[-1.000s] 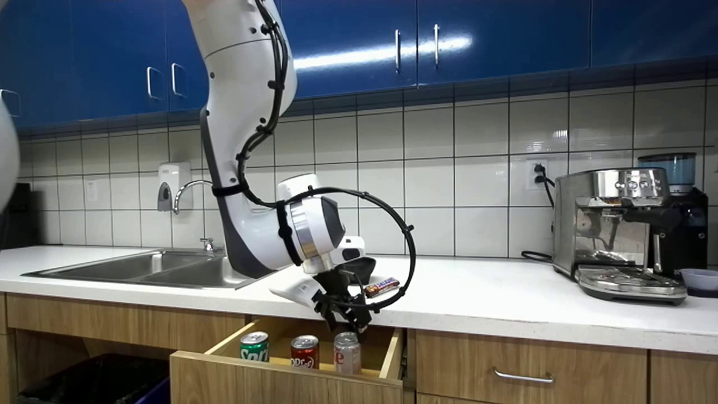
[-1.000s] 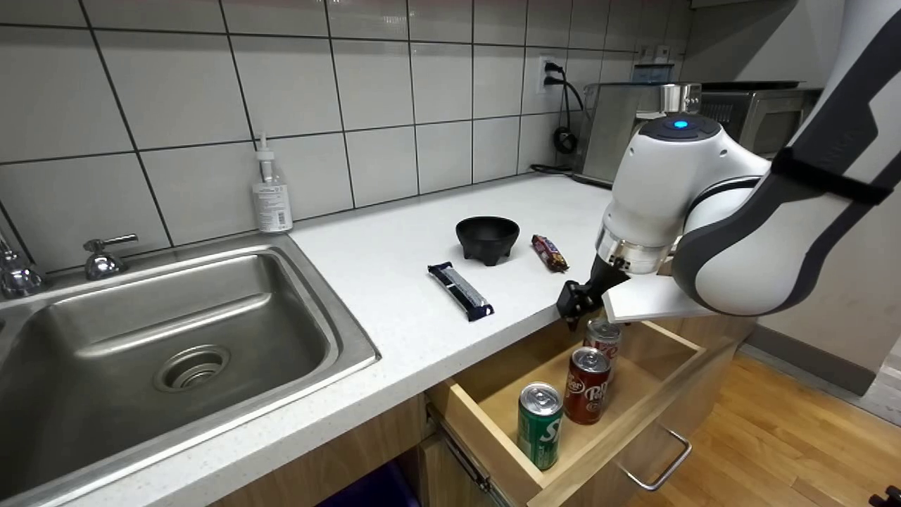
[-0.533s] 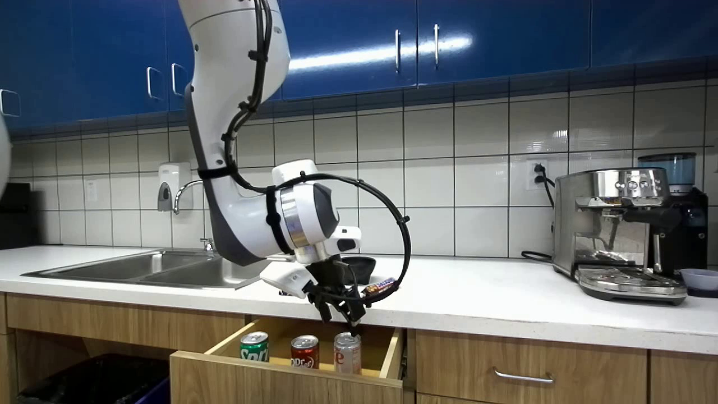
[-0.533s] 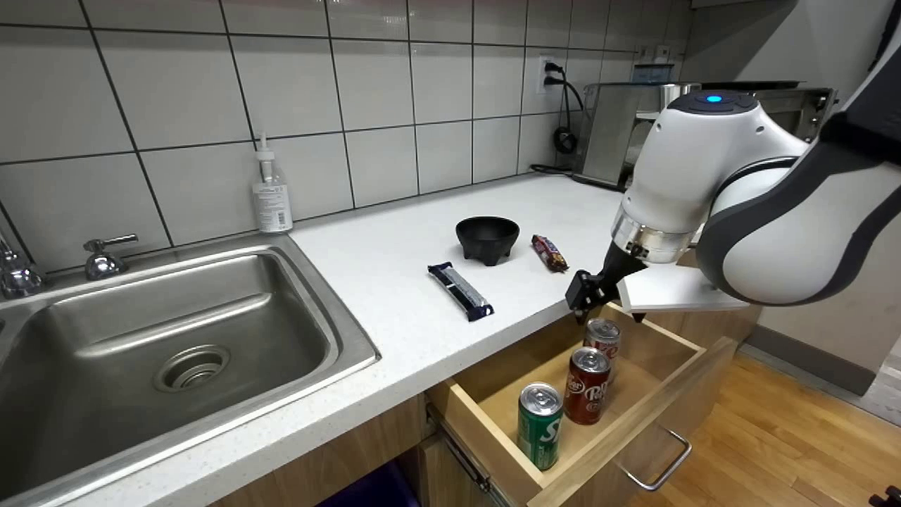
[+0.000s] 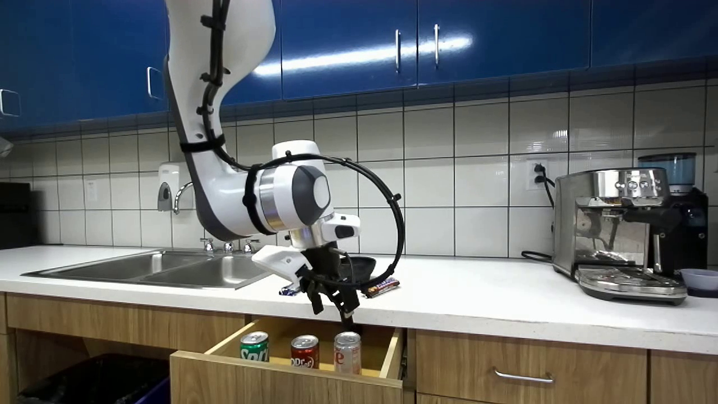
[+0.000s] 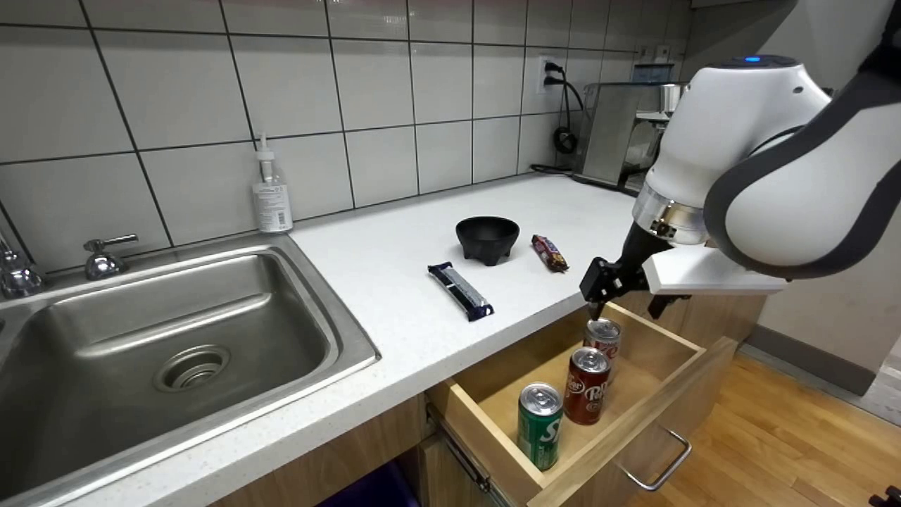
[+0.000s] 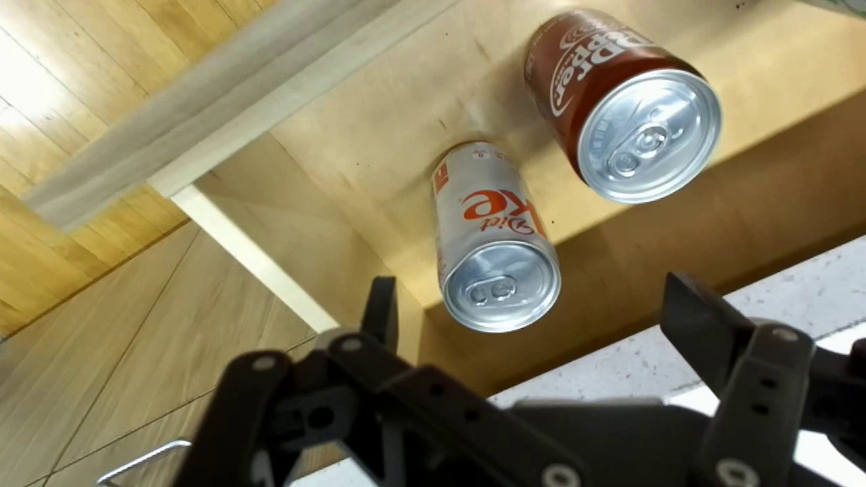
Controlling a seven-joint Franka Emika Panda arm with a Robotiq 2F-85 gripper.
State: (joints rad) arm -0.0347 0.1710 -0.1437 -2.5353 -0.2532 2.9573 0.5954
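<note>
Gripper, in an exterior view: the gripper (image 5: 332, 315) is seen low in the centre of the frame; over the last second it has been lifted a little.
Row of cans: the Sprite can (image 5: 254, 347), the Dr Pepper can (image 5: 305, 352) and the Diet Coke can (image 5: 348, 354) are stood upright in the pulled-out drawer (image 5: 286, 390) at the bottom of the frame, unmoved meanwhile; as nothing is carried, the shift is judged to be the gripper's alone.
Counter, in an exterior view: the black bowl (image 6: 487, 239), the dark wrapped bar (image 6: 461, 291) and the red-brown wrapped bar (image 6: 549, 253) are laid on the white counter (image 6: 394, 253) around mid-frame.
Diet Coke lid (image 6: 603, 329): right of centre there, it is seen below one fingertip (image 6: 595, 310) (whether it is touched cannot be told from that angle).
Fingers (image 7: 382, 311), in the wrist view: they are spread wide at lower left and right, with nothing gripped.
Diet Coke can: it is shown near the centre, its lid framed in the gap, judged lower than the fingertips; the Dr Pepper can is placed at upper right.
</note>
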